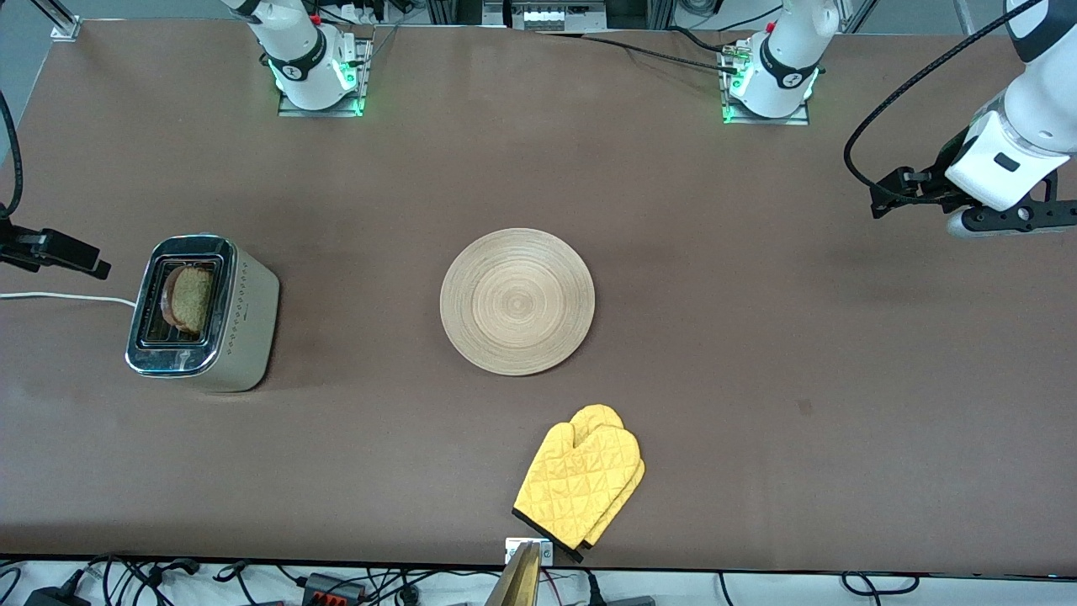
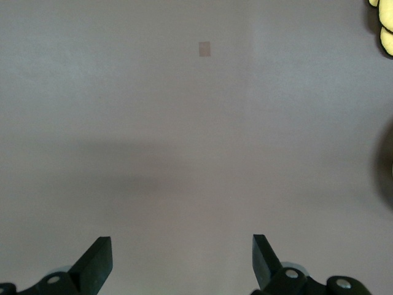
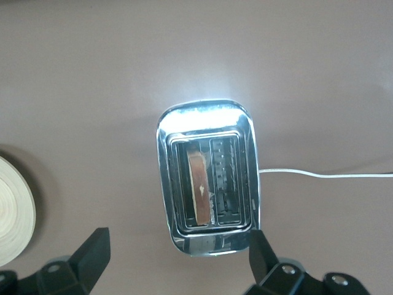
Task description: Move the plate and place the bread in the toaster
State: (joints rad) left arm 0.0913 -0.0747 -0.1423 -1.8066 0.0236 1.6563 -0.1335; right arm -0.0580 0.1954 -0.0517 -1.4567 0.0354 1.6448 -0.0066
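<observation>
The light-wood plate [image 1: 517,301] lies flat at the middle of the table, with nothing on it. Its edge shows in the right wrist view [image 3: 12,209]. The toaster [image 1: 244,328] stands toward the right arm's end of the table. The slice of bread [image 1: 189,299] stands in one of its slots, and the right wrist view shows it edge-on [image 3: 198,187] inside the chrome top [image 3: 206,114]. My right gripper [image 3: 178,238] is open and empty, high over the toaster. My left gripper [image 2: 182,241] is open and empty over bare table at the left arm's end.
A yellow oven mitt [image 1: 580,484] lies nearer to the front camera than the plate; its tip shows in the left wrist view [image 2: 385,27]. The toaster's white cord [image 1: 59,296] runs off the right arm's end of the table. A small pale patch [image 2: 204,48] marks the table.
</observation>
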